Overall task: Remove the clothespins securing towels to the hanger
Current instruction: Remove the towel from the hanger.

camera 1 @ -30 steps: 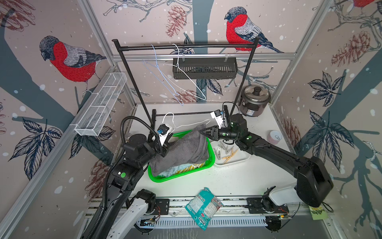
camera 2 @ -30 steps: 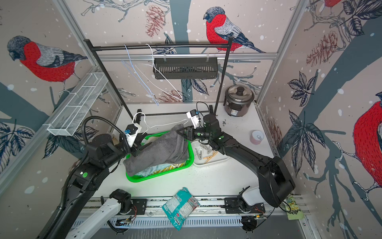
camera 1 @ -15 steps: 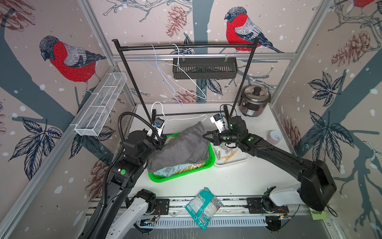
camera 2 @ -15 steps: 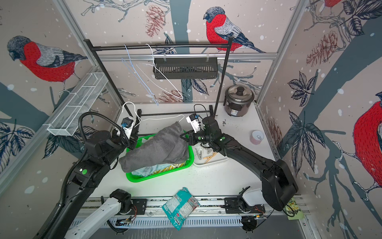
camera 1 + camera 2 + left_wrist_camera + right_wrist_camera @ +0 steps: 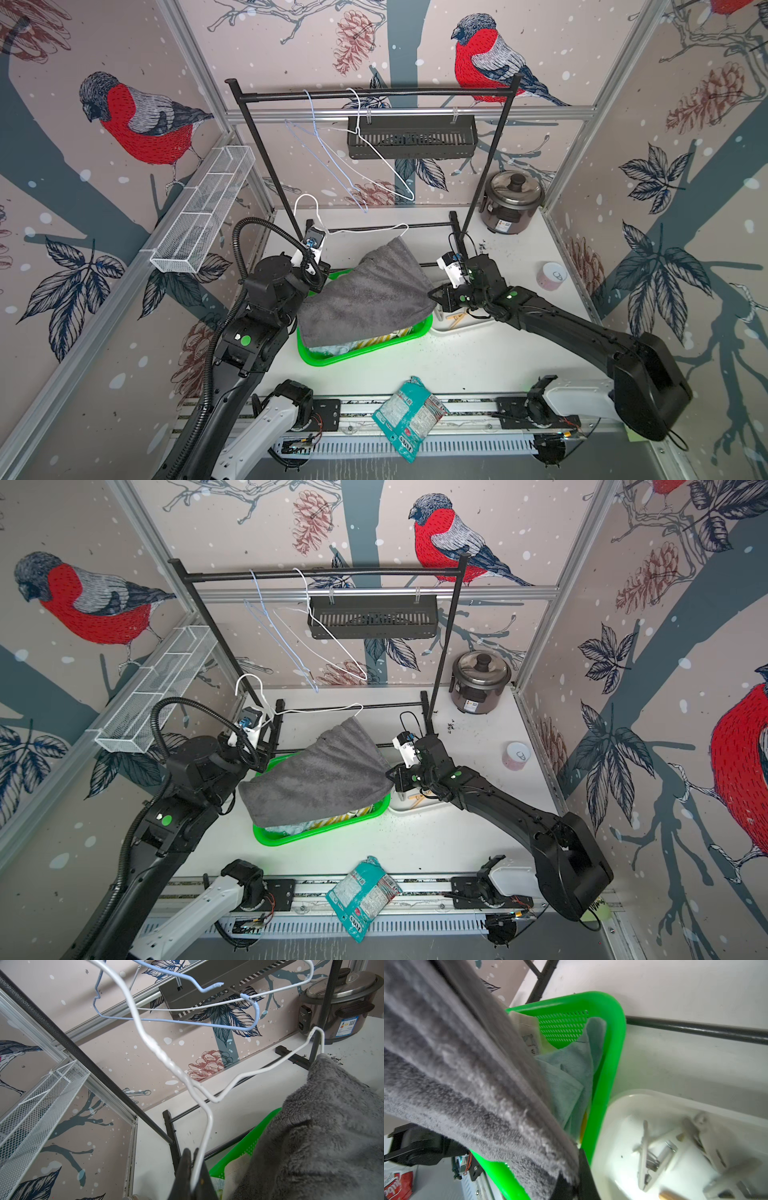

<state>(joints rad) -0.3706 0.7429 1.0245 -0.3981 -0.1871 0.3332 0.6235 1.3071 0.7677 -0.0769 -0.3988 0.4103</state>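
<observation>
Fingers on the left gripper (image 5: 193, 1167) squeeze tight on the white hanger (image 5: 166, 1059). The right gripper (image 5: 574, 1180) pinches a corner of the grey towel (image 5: 456, 1076), closed hard on it. That towel hangs off the hanger over the green basket (image 5: 612, 1064). Loose pegs (image 5: 645, 1153) lie in the white tray (image 5: 618, 1126) beside it.
</observation>
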